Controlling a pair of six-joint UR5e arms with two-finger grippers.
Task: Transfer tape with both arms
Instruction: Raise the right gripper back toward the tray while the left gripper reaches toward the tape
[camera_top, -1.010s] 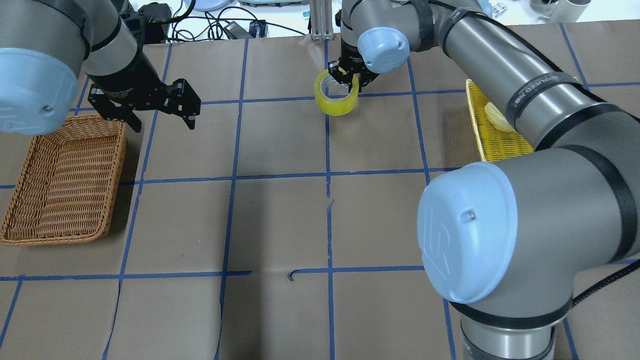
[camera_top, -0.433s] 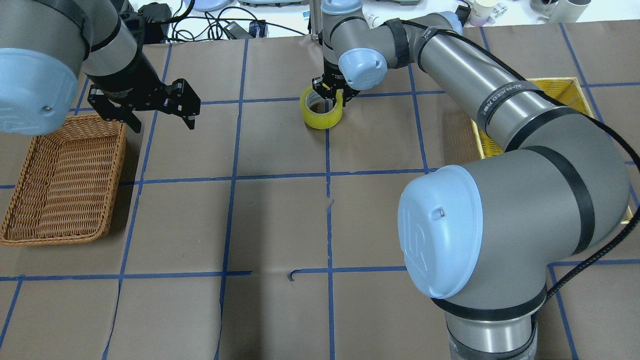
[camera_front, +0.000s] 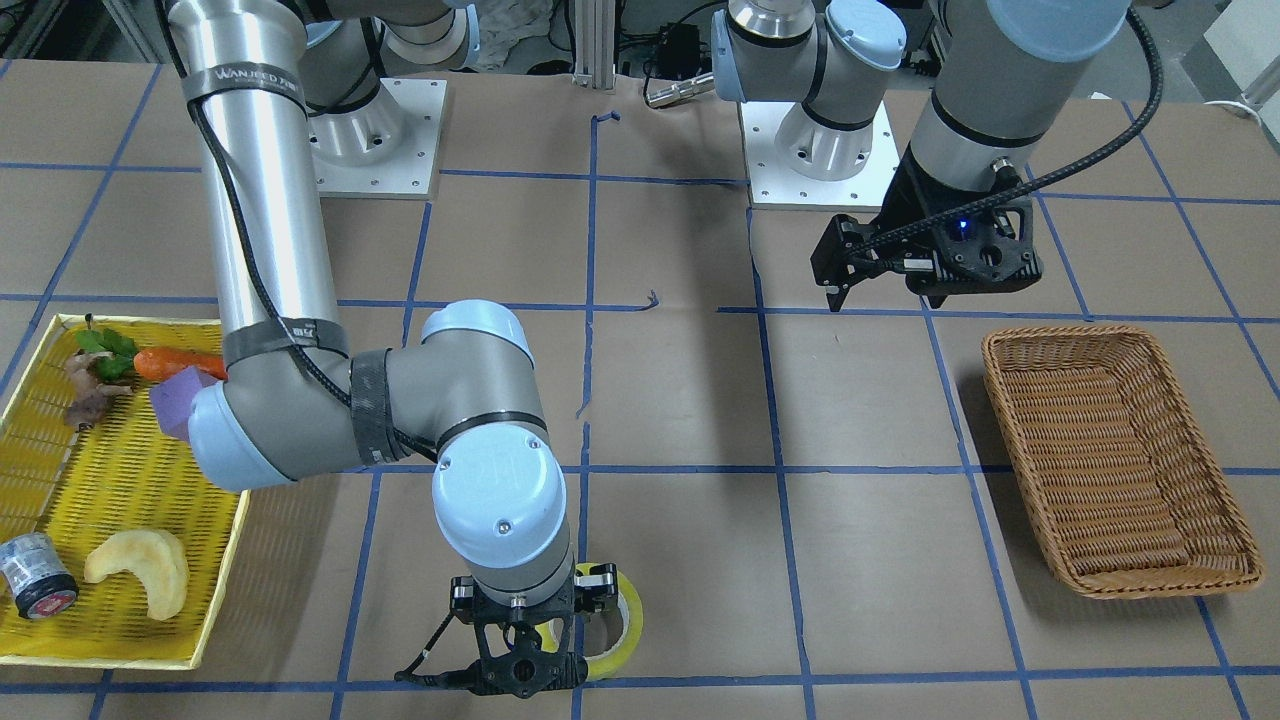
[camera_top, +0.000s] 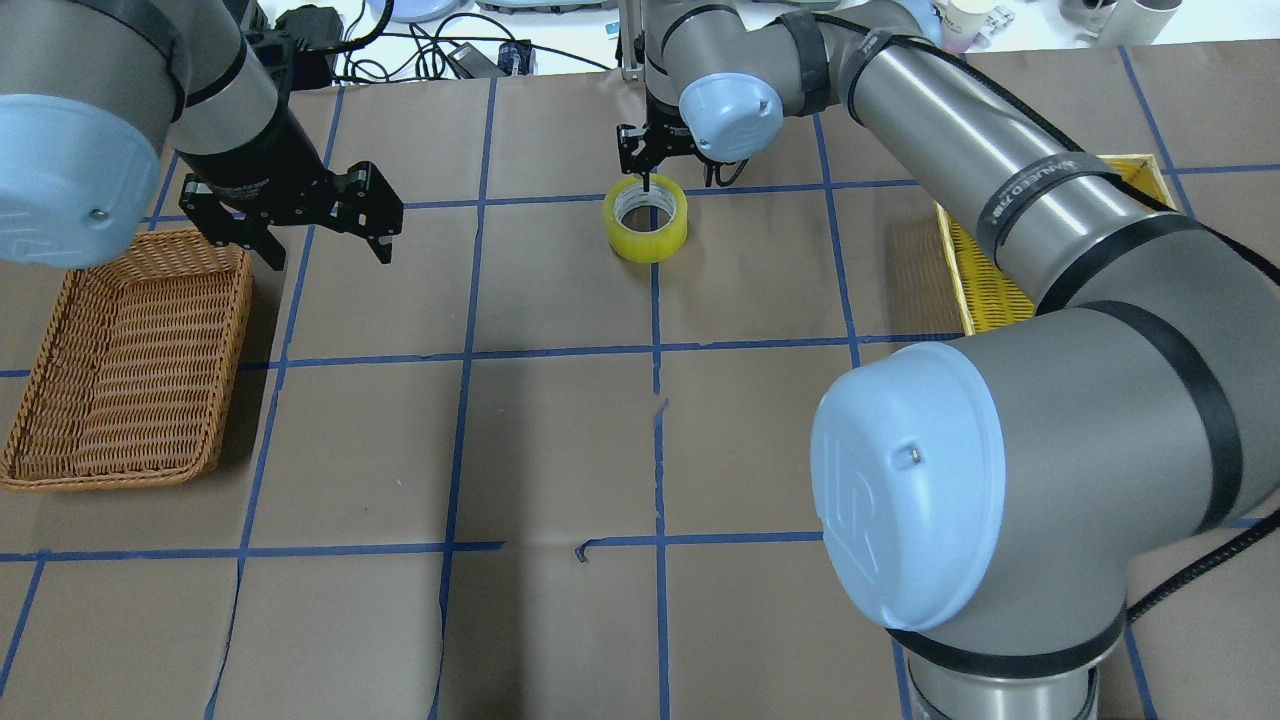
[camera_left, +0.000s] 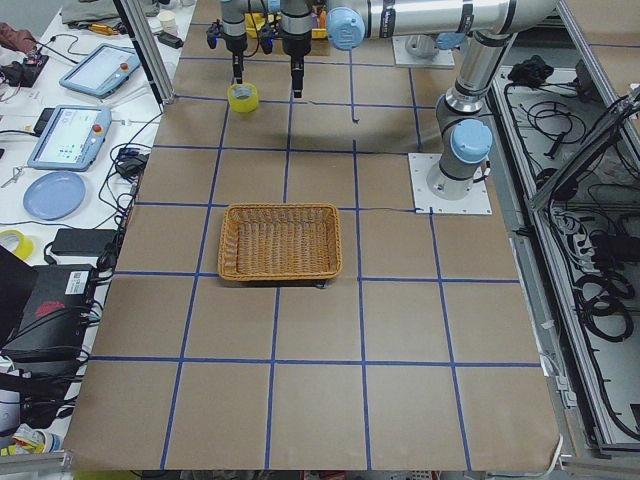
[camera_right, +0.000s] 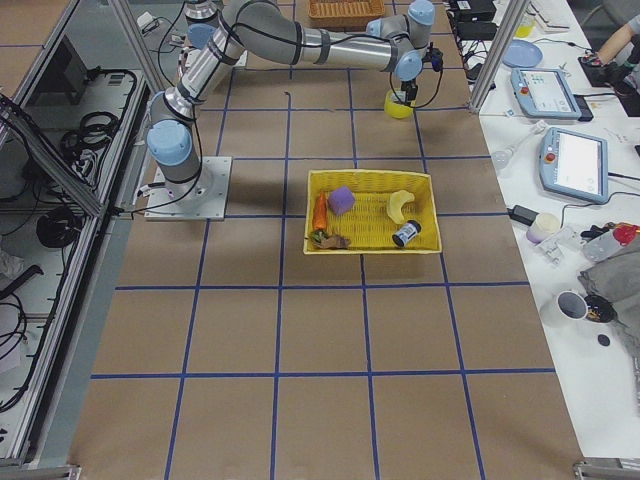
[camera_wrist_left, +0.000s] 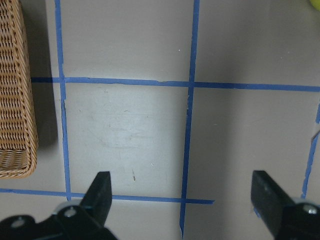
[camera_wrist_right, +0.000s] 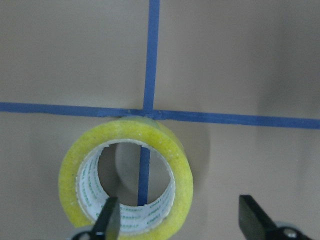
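Hovering beside the brown wicker basket (camera_top: 232, 360), the black left gripper (camera_top: 328, 250) gapes wide. The wide yellow translucent tape roll (camera_top: 646, 219) lies flat on a blue grid crossing, let go since a moment ago; the black right gripper (camera_top: 680, 180) hangs spread above it. The right arm (camera_top: 1000, 150) hides most of the yellow mesh tray (camera_top: 985, 290).

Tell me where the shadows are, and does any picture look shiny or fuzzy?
Left wrist view: a pale shiny patch on the table, and a dark shadow beside the basket. Right wrist view: the tape throws a soft shadow to its right; the black fingers at the bottom edge look a bit fuzzy. Overhead view: sharp all over.
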